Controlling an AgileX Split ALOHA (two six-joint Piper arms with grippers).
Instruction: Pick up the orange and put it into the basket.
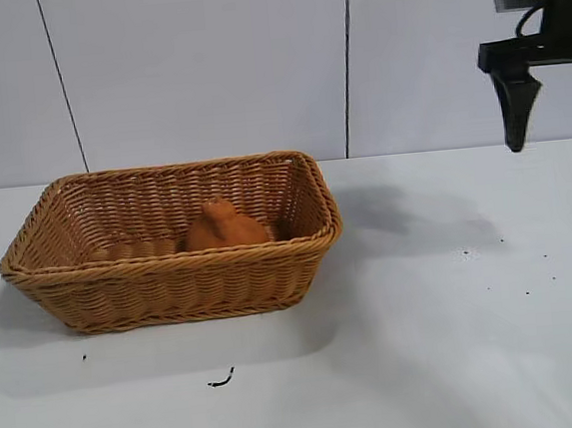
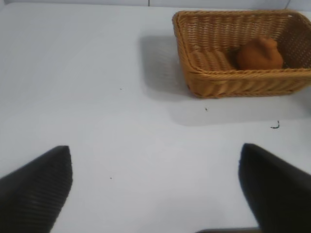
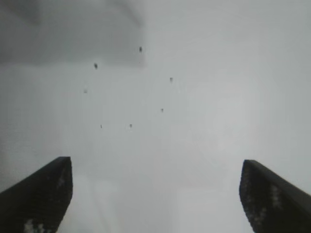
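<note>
The orange (image 1: 223,226) lies inside the wicker basket (image 1: 171,279) at the table's left, near the basket's middle-right. In the left wrist view the orange (image 2: 260,54) shows in the basket (image 2: 233,80), far from my left gripper (image 2: 155,162), which is open and empty over bare table. The left gripper is out of the exterior view. My right gripper (image 1: 518,114) hangs high at the far right, well away from the basket. In the right wrist view it (image 3: 155,177) is open and empty above the table.
The white table (image 1: 457,339) carries a small dark scrap (image 1: 220,381) in front of the basket and several dark specks (image 1: 467,254) at the right. A pale panelled wall stands behind.
</note>
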